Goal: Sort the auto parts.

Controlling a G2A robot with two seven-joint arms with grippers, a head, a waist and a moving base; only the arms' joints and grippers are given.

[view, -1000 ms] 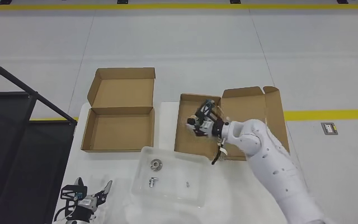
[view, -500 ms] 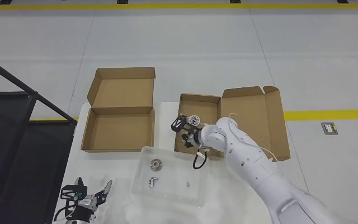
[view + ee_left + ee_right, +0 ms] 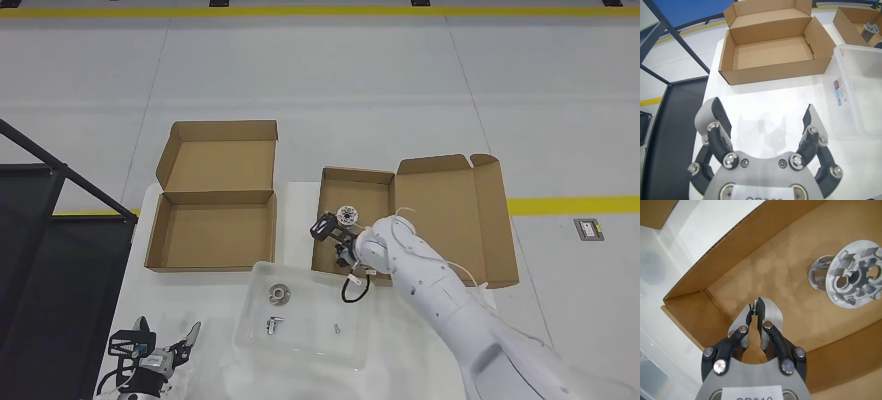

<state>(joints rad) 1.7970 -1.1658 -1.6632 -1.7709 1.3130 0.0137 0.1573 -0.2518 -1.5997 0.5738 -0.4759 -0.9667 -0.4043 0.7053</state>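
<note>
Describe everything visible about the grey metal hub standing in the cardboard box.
The grey metal hub looks like cast metal: a round flange with blocky teeth ringing a central bore, atop a narrower slotted cylinder. It stands upright on the floor of the open brown cardboard box, touching nothing else.

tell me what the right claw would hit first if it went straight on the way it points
Probably the cardboard box floor, the held bolt touching before the right claw. The metal hub sits aside, out of line; depth is unclear.
</note>
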